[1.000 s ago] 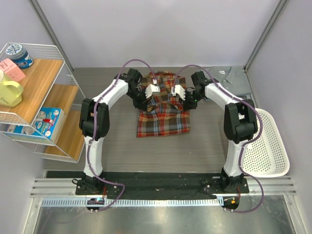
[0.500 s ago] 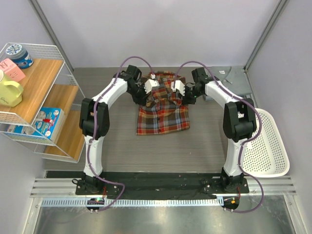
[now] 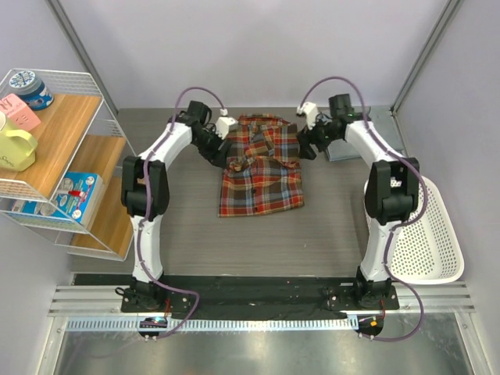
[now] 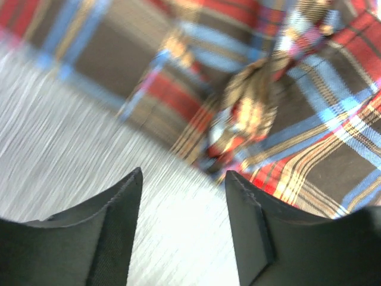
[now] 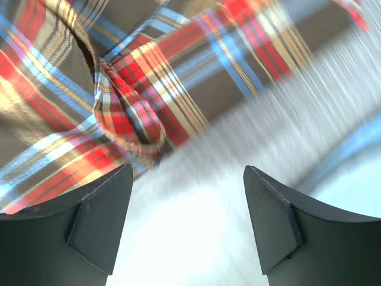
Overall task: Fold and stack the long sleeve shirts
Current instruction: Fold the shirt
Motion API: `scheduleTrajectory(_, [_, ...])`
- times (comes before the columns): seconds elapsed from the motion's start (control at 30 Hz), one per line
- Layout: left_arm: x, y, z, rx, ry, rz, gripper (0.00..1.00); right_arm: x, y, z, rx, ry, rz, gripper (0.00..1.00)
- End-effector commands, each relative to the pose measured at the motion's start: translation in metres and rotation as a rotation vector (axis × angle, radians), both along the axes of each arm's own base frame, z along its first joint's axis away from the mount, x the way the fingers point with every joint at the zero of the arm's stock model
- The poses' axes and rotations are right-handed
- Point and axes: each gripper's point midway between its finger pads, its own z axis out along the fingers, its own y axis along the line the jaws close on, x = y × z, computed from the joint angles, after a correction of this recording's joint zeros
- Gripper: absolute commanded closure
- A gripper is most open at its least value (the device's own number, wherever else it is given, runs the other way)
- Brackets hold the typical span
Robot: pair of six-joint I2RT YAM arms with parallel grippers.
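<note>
The plaid shirt (image 3: 260, 173) lies folded in the middle of the table (image 3: 187, 226), collar towards the far wall. The left gripper (image 4: 183, 179) hangs just off its left edge, jaws apart and empty. The right gripper (image 5: 187, 173) hangs off its right edge, jaws wide and empty. The grey-blue shirt (image 3: 389, 131) lies at the far right corner, behind the right arm.

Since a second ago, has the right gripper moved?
Yes. The right gripper has swung rightward off the plaid shirt, toward the grey-blue shirt in the back right corner. Its fingers now stand open, holding nothing.
</note>
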Motion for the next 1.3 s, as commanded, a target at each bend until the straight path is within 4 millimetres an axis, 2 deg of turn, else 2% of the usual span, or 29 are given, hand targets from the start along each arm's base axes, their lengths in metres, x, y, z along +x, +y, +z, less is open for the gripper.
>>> scheduleTrajectory(0.0, [-0.005, -0.004, 0.074, -0.173, -0.035, 0.115, 0.37, -0.034, -0.011, 0.074, 0.277, 0.200, -0.279, 0.21])
scheduleTrajectory(0.03, [-0.007, -0.006, 0.078, -0.190, -0.033, 0.115, 0.33, -0.045, -0.005, 0.073, 0.328, 0.265, -0.285, 0.22])
scheduleTrajectory(0.07, [-0.009, -0.010, 0.081, -0.208, -0.027, 0.108, 0.26, -0.063, -0.003, 0.060, 0.363, 0.360, -0.306, 0.23])
scheduleTrajectory(0.13, [-0.013, -0.023, 0.087, -0.230, -0.018, 0.075, 0.24, -0.083, 0.006, 0.055, 0.433, 0.481, -0.354, 0.25])
scheduleTrajectory(0.17, [-0.015, -0.033, 0.086, -0.229, -0.019, 0.054, 0.23, -0.099, 0.011, 0.044, 0.471, 0.570, -0.362, 0.26])
scheduleTrajectory(0.23, [-0.011, -0.045, 0.086, -0.233, -0.029, 0.033, 0.23, -0.103, 0.017, 0.040, 0.530, 0.621, -0.407, 0.27])
scheduleTrajectory(0.27, [-0.006, -0.058, 0.081, -0.232, -0.038, 0.018, 0.23, -0.104, 0.019, 0.030, 0.553, 0.630, -0.416, 0.27])
scheduleTrajectory(0.33, [0.001, -0.070, 0.074, -0.211, -0.043, 0.021, 0.23, -0.107, 0.021, 0.023, 0.579, 0.664, -0.456, 0.26])
scheduleTrajectory(0.37, [0.000, -0.082, 0.071, -0.207, -0.044, 0.003, 0.23, -0.112, 0.021, 0.014, 0.577, 0.687, -0.463, 0.26])
scheduleTrajectory(0.4, [0.008, -0.091, 0.067, -0.211, -0.048, 0.001, 0.23, -0.111, 0.021, 0.010, 0.580, 0.681, -0.464, 0.26])
scheduleTrajectory(0.47, [0.009, -0.108, 0.065, -0.219, -0.044, -0.004, 0.23, -0.117, 0.022, -0.003, 0.581, 0.716, -0.492, 0.25])
scheduleTrajectory(0.5, [0.014, -0.116, 0.068, -0.231, -0.061, -0.010, 0.23, -0.114, 0.023, -0.004, 0.597, 0.708, -0.489, 0.25])
scheduleTrajectory(0.53, [0.015, -0.122, 0.060, -0.231, -0.048, -0.004, 0.23, -0.116, 0.025, -0.006, 0.610, 0.737, -0.508, 0.25])
scheduleTrajectory(0.67, [0.015, -0.145, 0.051, -0.221, -0.076, -0.010, 0.23, -0.121, 0.029, -0.005, 0.649, 0.753, -0.501, 0.24])
scheduleTrajectory(0.9, [0.012, -0.159, 0.033, -0.229, -0.047, -0.013, 0.24, -0.140, 0.045, -0.022, 0.640, 0.826, -0.472, 0.24])
scheduleTrajectory(0.97, [0.014, -0.159, 0.020, -0.207, -0.037, 0.002, 0.24, -0.146, 0.046, -0.027, 0.641, 0.871, -0.477, 0.24])
scheduleTrajectory(1.07, [0.026, -0.148, 0.000, -0.133, -0.059, 0.053, 0.30, -0.161, 0.045, -0.039, 0.608, 0.938, -0.479, 0.27])
scheduleTrajectory(1.2, [0.033, -0.139, -0.023, -0.068, -0.063, 0.083, 0.40, -0.182, 0.039, -0.055, 0.548, 0.995, -0.510, 0.36])
scheduleTrajectory(1.27, [0.036, -0.138, -0.028, -0.058, -0.064, 0.094, 0.45, -0.190, 0.036, -0.060, 0.516, 1.024, -0.543, 0.43])
